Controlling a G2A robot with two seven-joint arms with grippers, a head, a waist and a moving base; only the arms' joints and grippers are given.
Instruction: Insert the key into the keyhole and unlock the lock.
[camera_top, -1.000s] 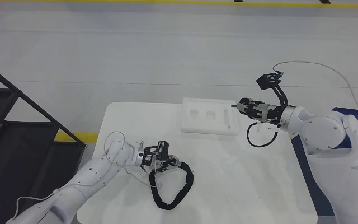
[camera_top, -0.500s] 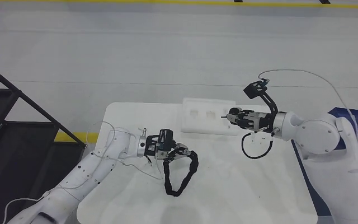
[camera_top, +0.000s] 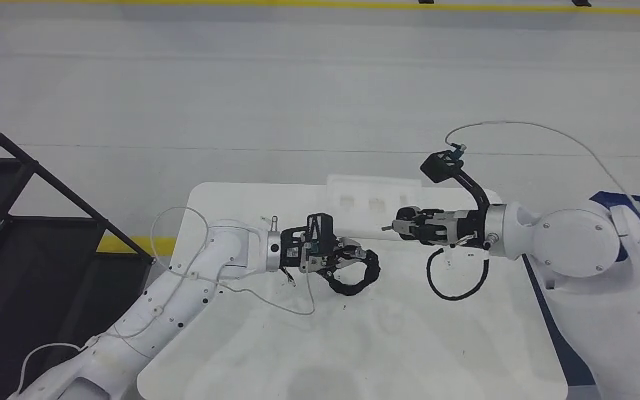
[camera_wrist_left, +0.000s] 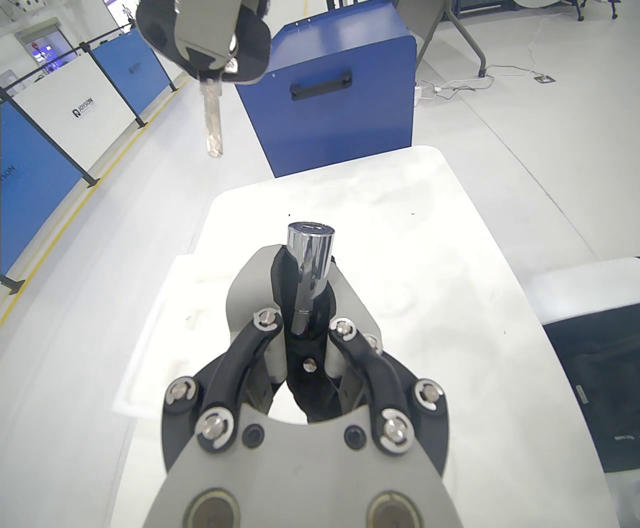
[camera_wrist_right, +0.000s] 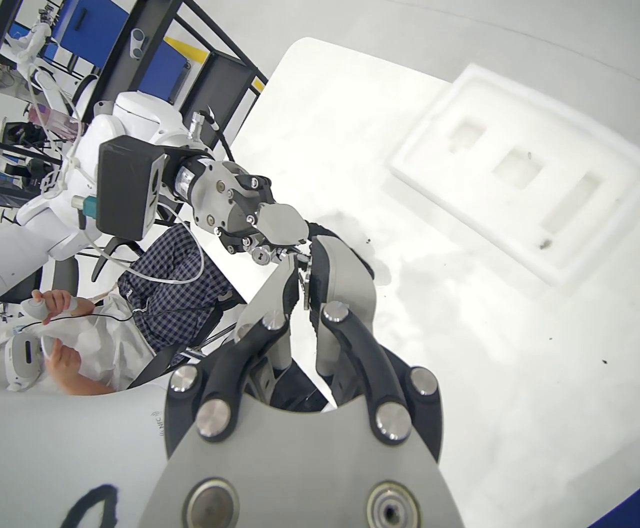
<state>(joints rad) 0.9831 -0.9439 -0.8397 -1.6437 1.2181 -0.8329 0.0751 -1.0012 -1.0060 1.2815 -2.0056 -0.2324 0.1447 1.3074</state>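
Left fingers (camera_wrist_left: 248, 290) clamped around chrome cylinder lock (camera_wrist_left: 310, 250) trailing black looped cable (camera_top: 374, 270) above white table (camera_top: 420, 340), right fingers (camera_wrist_right: 345, 272) gripping silver key (camera_wrist_left: 212, 125) at lock's 2 o'clock, not touching, white foam tray (camera_top: 350, 200) at 12 o'clock

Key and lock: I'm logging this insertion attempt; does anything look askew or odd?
Nothing looks damaged. The key, held by the right gripper, is apart from the lock and off its keyhole's axis; the left gripper holds the lock.
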